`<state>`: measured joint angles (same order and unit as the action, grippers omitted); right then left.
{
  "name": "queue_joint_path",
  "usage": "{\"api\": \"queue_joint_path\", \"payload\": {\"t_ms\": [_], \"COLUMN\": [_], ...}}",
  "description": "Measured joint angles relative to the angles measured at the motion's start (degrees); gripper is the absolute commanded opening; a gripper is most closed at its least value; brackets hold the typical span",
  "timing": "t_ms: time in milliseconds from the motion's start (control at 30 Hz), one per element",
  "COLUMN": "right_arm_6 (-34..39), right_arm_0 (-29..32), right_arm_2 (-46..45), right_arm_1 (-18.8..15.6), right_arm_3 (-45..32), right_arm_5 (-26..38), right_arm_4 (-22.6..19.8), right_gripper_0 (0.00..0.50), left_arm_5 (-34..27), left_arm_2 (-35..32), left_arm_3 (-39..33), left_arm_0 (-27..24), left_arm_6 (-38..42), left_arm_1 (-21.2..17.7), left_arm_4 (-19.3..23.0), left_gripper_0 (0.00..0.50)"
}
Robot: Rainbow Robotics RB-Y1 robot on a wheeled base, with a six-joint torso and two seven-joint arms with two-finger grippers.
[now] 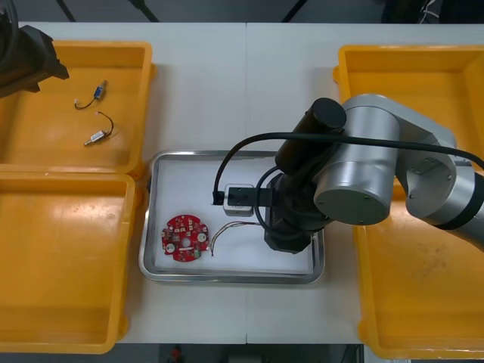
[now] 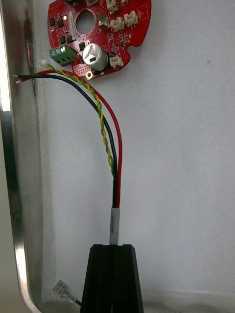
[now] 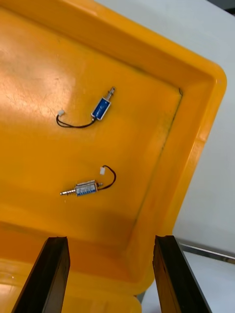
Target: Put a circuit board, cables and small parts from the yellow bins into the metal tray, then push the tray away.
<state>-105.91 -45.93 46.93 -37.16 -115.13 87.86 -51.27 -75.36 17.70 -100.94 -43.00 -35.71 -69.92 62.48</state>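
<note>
Two black fingers of the right gripper (image 2: 113,250) are pressing together in the right wrist view, pinching the white-sleeved end of a red and yellow cable (image 2: 116,161). From that close view the cable is showing as a bundle: a red strand, a black strand and a twisted yellow-and-green pair. All are curving across the white floor of the metal tray (image 2: 14,195) toward the round red circuit board (image 2: 98,34). Their loose ends are passing just beside a green terminal block (image 2: 62,54) at the board's edge and reaching toward the tray's rim. A small clear connector (image 2: 66,292) is lying on the tray floor just beside the fingers.

The front view is hiding those fingers under the right arm's bulky wrist. It is showing instead that the board is lying flat in the tray's near left part, that the cable is trailing to the board's right as a thin line, and that the arm is hovering over the tray's right half.

The left gripper (image 3: 110,242) is hanging with its fingers spread wide, holding nothing, over the far yellow bin (image 3: 161,161) on the left side. Two small metal parts (image 3: 101,107), each with a short black wire, are lying apart on that bin's floor beyond the fingers.

The tray is sitting between the bins, its left rim close to the left bins' corners, with bare light table (image 1: 227,76) stretching beyond its far edge.
</note>
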Motion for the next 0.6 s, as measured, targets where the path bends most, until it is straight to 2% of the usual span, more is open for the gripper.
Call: {"api": "queue_joint_path", "payload": {"t_ms": [233,367,500,600], "right_arm_6": [-0.01,-0.03,-0.03,-0.03], "right_arm_0": [-1.27,-1.50,-1.57,-1.58], "right_arm_2": [5.23,8.05,10.26,10.85], "right_arm_1": [2.52,3.05,3.24,3.58], "right_arm_3": [5.73,7.35,8.49,8.98], "right_arm_5": [-3.58,-5.16,-6.37,-6.38], "right_arm_4": [2.60,3.84,4.14,4.72], "right_gripper_0": [0.000,0.000,0.000,0.012], "left_arm_5": [5.03,7.42,9.53,10.53], "left_arm_2": [0.00,0.00,0.00,0.00], "left_arm_3": [3.54,5.42,9.11,12.47], "left_arm_0": [0.00,-0.05,-0.70,-1.78], "left_arm_6": [-2.38,-9.49,-18.66,-21.03], "left_arm_1": [0.03,0.97,3.55,5.99], "left_arm_4": [-2.58,-5.82,-9.13,-10.58], "left_gripper_0": [0.500,0.500,0.500,0.500]}}
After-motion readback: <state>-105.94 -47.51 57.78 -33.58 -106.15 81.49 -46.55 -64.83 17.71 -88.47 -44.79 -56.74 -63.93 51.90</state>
